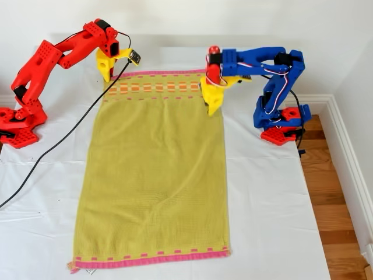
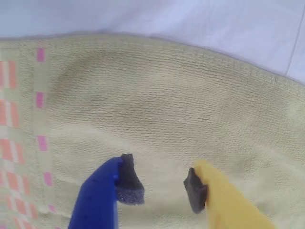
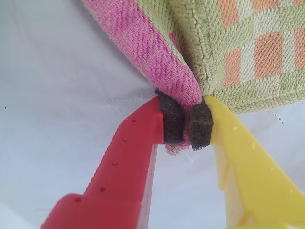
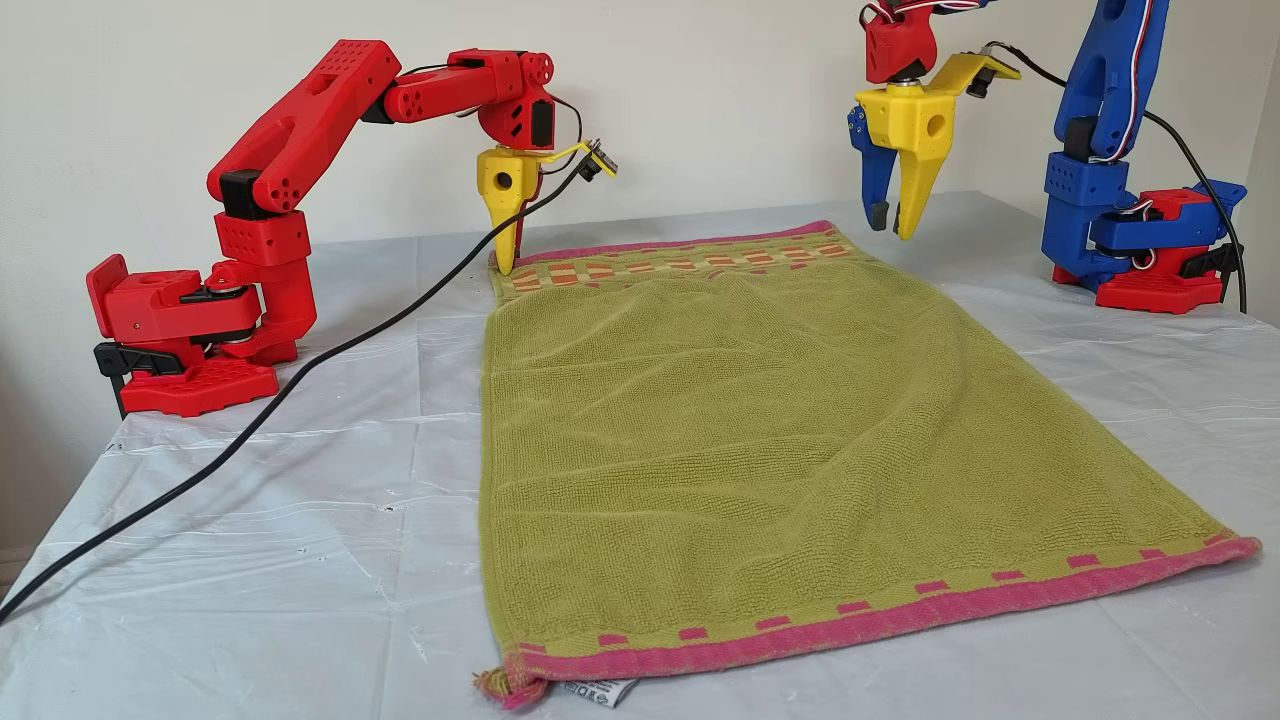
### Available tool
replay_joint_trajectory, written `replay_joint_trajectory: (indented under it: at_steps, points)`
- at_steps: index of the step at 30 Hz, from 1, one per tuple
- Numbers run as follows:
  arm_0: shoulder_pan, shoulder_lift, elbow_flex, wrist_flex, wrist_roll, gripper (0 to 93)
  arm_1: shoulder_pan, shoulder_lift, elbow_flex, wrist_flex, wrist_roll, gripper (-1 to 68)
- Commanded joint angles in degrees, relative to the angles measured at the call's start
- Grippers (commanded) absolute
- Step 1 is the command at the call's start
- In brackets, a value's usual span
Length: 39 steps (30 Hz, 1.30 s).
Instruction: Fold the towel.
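Note:
The yellow-green towel (image 1: pixel 154 175) (image 4: pixel 780 430) lies spread flat on the white cloth, its block-patterned end toward the two arms. My second gripper (image 1: pixel 108 79) (image 4: pixel 508 265) (image 3: pixel 187 126), on the red arm, is shut on the pink-hemmed far corner of the towel (image 3: pixel 238 47) at the exterior view's left. My first gripper (image 1: pixel 211 109) (image 4: pixel 892 228) (image 2: pixel 163 187), on the blue arm, hangs open a little above the towel (image 2: pixel 167 105) near its far corner at the exterior view's right, with nothing between its pads.
A black cable (image 1: pixel 58 143) (image 4: pixel 300 380) runs from the red arm across the white tablecloth (image 1: pixel 274 192). The red base (image 1: pixel 20 125) and blue base (image 1: pixel 282 125) flank the towel. The table ends at the exterior view's right, over wooden floor (image 1: pixel 338 204).

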Motion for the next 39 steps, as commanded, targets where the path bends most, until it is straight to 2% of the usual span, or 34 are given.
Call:
replay_joint_trajectory:
  at_steps: [1, 8, 16, 18, 19, 26, 30, 39]
  points:
    - [-1.23, 3.25, 0.09, 0.35, 0.79, 1.4, 5.27, 1.49, -8.79, 2.37, -3.87, 21.8]
    - [-1.23, -0.44, -2.99, 0.35, 3.87, 1.4, 18.81, -6.24, -18.54, 2.55, -13.45, 22.7]
    - [-3.87, -0.18, -3.25, 0.35, 6.15, 1.4, 27.42, -18.98, -23.91, -0.35, -16.26, 25.0]
    - [-3.60, -0.44, -4.75, 0.35, 6.33, 1.4, 29.09, -20.21, -24.35, -1.49, -16.44, 27.2]
    - [-3.25, -0.62, -5.63, 0.35, 6.15, 1.4, 30.85, -21.45, -25.40, -1.76, -17.14, 31.2]
    - [-1.76, -5.19, -13.62, 0.35, 5.89, 1.4, 34.37, -32.43, -40.78, 2.55, -21.45, 38.5]
    - [-1.49, -6.33, -14.94, 0.35, 5.71, 1.4, 34.98, -41.40, -52.65, 2.72, -22.85, 39.2]
    - [-1.85, -6.06, -14.15, 0.35, 5.98, 1.4, 37.18, -51.59, -61.44, 2.72, -25.05, 39.6]
